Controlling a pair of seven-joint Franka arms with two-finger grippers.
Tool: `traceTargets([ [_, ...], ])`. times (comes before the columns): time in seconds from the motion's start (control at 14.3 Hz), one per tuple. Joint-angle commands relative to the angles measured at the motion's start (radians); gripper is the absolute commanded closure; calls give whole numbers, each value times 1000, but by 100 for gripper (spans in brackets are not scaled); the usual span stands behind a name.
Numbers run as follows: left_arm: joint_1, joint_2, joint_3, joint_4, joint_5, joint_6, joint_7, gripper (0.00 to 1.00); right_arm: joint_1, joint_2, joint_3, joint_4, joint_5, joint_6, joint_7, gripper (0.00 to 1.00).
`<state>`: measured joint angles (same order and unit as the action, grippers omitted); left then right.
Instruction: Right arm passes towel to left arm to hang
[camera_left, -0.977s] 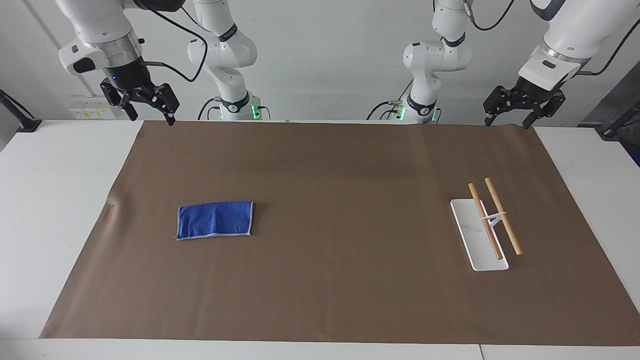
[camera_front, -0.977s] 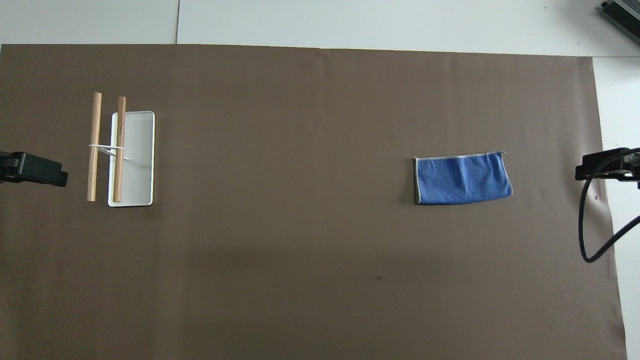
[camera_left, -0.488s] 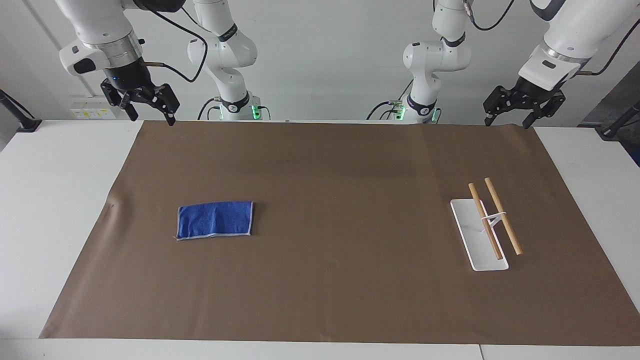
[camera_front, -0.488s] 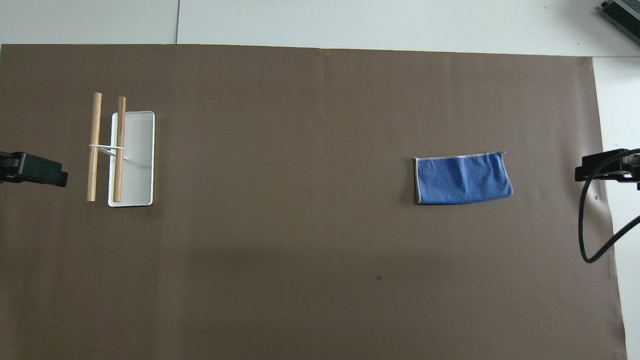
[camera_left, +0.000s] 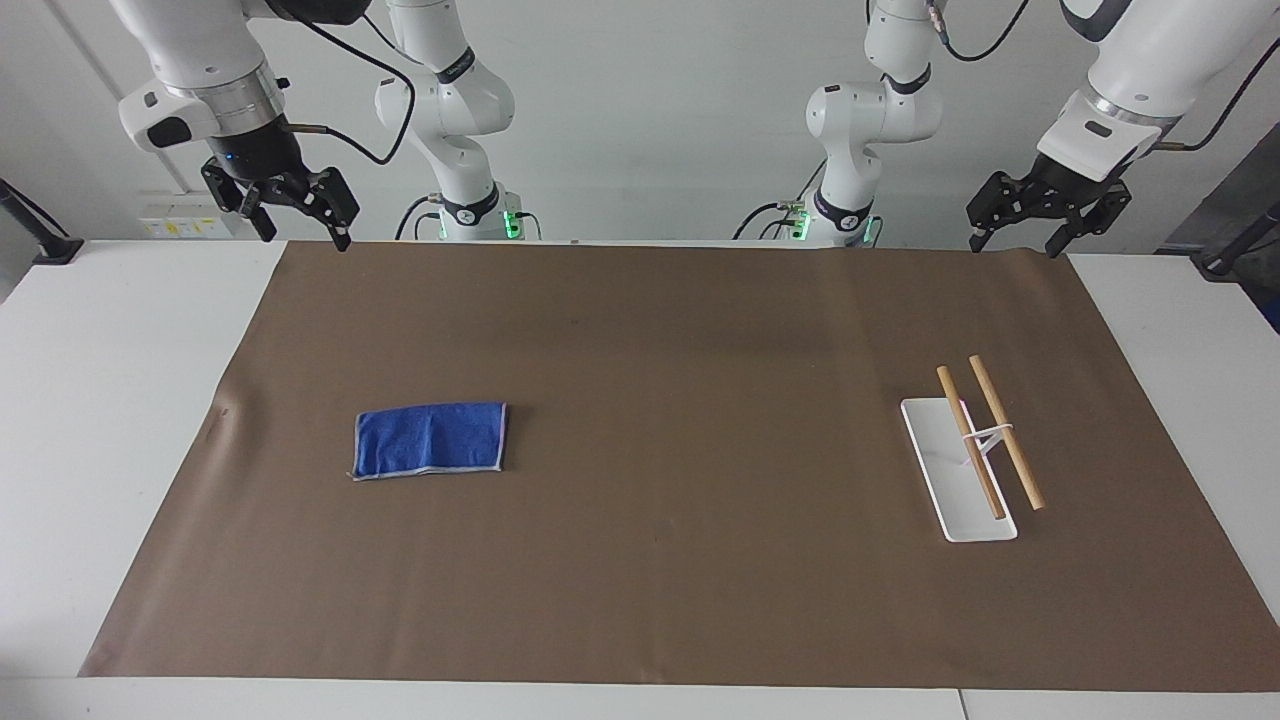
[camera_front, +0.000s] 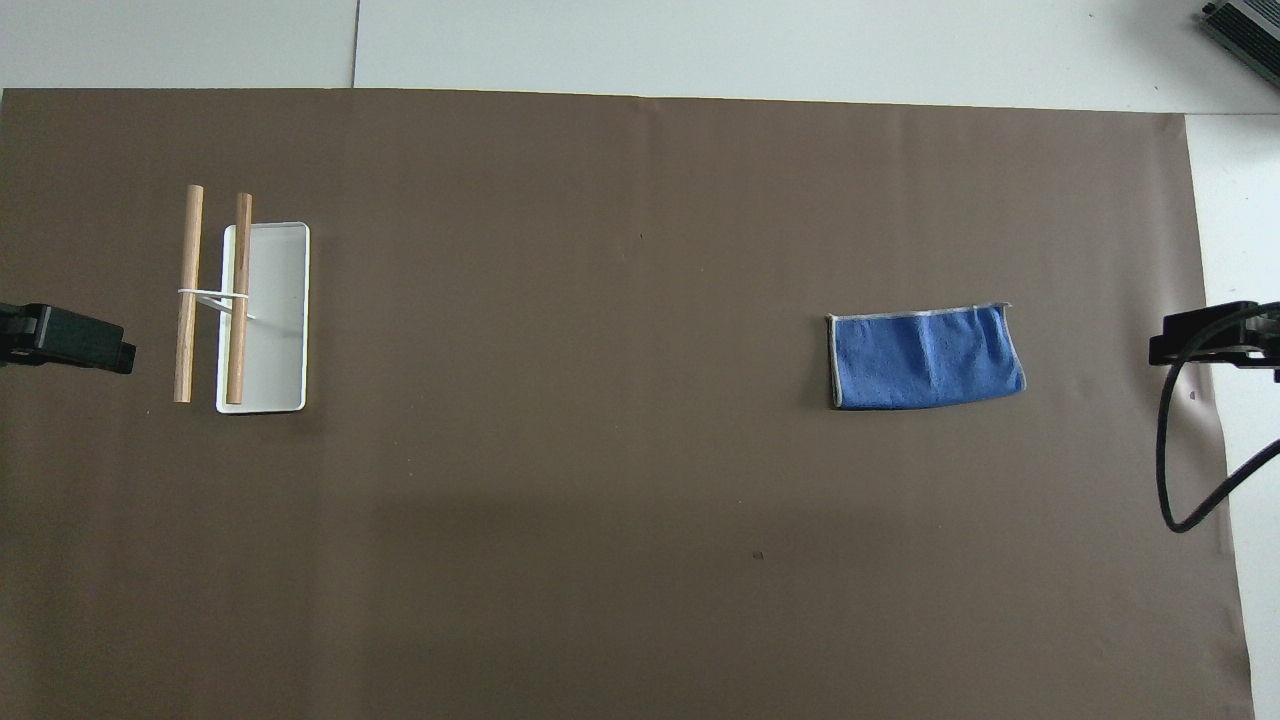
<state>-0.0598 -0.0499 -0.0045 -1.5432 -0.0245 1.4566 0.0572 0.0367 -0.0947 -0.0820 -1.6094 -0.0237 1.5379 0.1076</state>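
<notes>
My towel (camera_left: 429, 440) is lying flat on the brown mat (camera_left: 660, 330), toward my right arm's end of the table. It is showing bright blue terry with pale stitched edging, folded into a rectangle, untouched.

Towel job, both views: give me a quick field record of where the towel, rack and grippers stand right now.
towel: flat on the brown mat, toward the right arm's end, untouched
rack: white base with two wooden rods, toward the left arm's end, nothing hung
right gripper: open, raised over the mat's edge nearest the robots, holding nothing
left gripper: open, raised, waiting
handover: not yet begun
</notes>
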Motion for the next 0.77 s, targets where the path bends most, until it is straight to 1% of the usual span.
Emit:
traceTargets([
  [0.0,5,-30,-2,-34,14,7,-7,0,-6,-31,2,-61,13,42,-19,0],
  [0.14,3,-30,-2,-34,14,7,-7,0,0,-33,2,-95,21,82,-19,0],
  [0.21,3,-30,-2,-34,14,7,-7,0,5,-31,7,-124,21,122,-11,0],
  [0.35,5,-30,-2,-34,14,7,-7,0,23,-45,8,-237,22,258,-8,0],
  [0.42,3,-30,-2,-34,14,7,-7,0,25,-43,8,-268,22,301,-14,0],
  [0.56,3,-30,-2,-34,14,7,-7,0,26,-4,8,-296,22,352,-32,0],
  [0.7,5,-30,-2,-34,14,5,-7,0,35,38,8,-342,22,433,-98,0],
])
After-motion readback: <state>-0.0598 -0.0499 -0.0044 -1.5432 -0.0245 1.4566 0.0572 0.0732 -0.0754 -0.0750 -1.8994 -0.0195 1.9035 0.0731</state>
